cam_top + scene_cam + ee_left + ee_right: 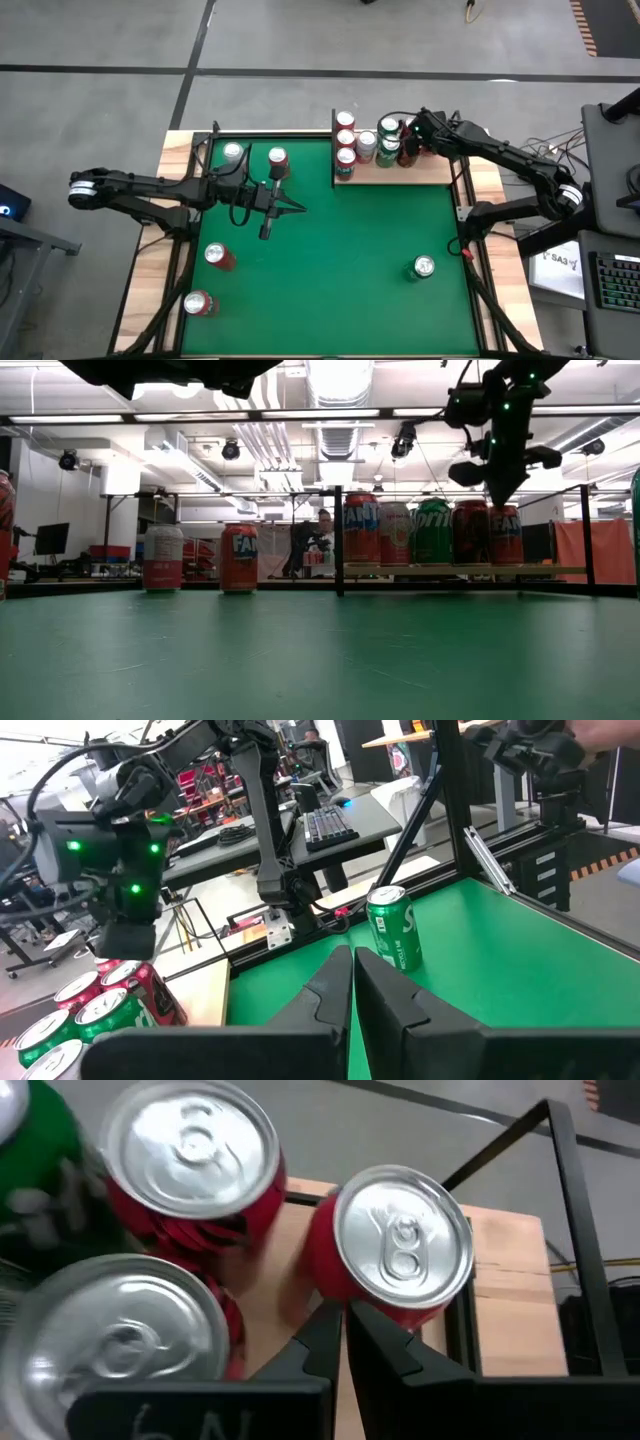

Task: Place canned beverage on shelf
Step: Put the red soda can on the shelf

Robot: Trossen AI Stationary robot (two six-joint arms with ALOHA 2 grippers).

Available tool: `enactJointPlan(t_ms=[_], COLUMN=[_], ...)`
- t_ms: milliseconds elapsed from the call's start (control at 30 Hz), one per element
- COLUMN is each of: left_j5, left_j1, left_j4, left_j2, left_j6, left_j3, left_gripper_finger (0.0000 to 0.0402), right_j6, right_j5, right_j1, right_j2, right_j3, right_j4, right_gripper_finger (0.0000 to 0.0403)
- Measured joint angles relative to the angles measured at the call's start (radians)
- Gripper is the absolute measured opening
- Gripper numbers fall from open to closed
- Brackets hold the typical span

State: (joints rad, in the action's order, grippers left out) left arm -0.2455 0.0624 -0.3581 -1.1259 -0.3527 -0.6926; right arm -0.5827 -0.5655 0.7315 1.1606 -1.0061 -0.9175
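1. A green tabletop (pixel 300 660) is seen from its own level; it fills the lower half of the picture.
2. A shelf (pixel 460 571) of pale wood, edged by thin black rods, is set at the far right; five cans are lined up on it: an orange Fanta can (pixel 361 529), a pale can (pixel 395 532), a green Sprite can (pixel 433 531), a dark red can (pixel 471 532) and a red can (pixel 505 534).
3. The right gripper (pixel 500 495) is hung from above over the two red cans; its fingers are closed to a point, and nothing is held.
4. Left of the shelf, a silver can (pixel 163 558) and a red Fanta can (pixel 239 558) are stood upright, near each other but apart.
5. A person (pixel 318 540) is seen in the room behind.
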Motion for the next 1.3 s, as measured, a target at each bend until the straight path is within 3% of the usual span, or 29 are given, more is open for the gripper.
enactJointPlan(t_ms=[433,733,1100,1300], left_j5=[0.0,0.0,0.0,0.0], left_j1=[0.0,0.0,0.0,0.0], left_j4=[0.0,0.0,0.0,0.0], left_j2=[0.0,0.0,0.0,0.0], left_j6=[0.0,0.0,0.0,0.0], left_j3=[0.0,0.0,0.0,0.0], left_gripper_finger=[0.0,0.0,0.0,0.0], right_j6=[0.029,0.03,-0.103,-0.112], right_j5=[-0.01,0.079,0.114,0.129], right_j1=[-0.001,-0.05,-0.121,-0.123], right_j2=[-0.02,-0.047,-0.053,-0.048], right_j3=[-0.043,-0.096,-0.109,-0.065], right_j4=[-0.001,-0.028,-0.242,-0.246], right_gripper_finger=[0.0012,0.0012,0.0012,0.0012])
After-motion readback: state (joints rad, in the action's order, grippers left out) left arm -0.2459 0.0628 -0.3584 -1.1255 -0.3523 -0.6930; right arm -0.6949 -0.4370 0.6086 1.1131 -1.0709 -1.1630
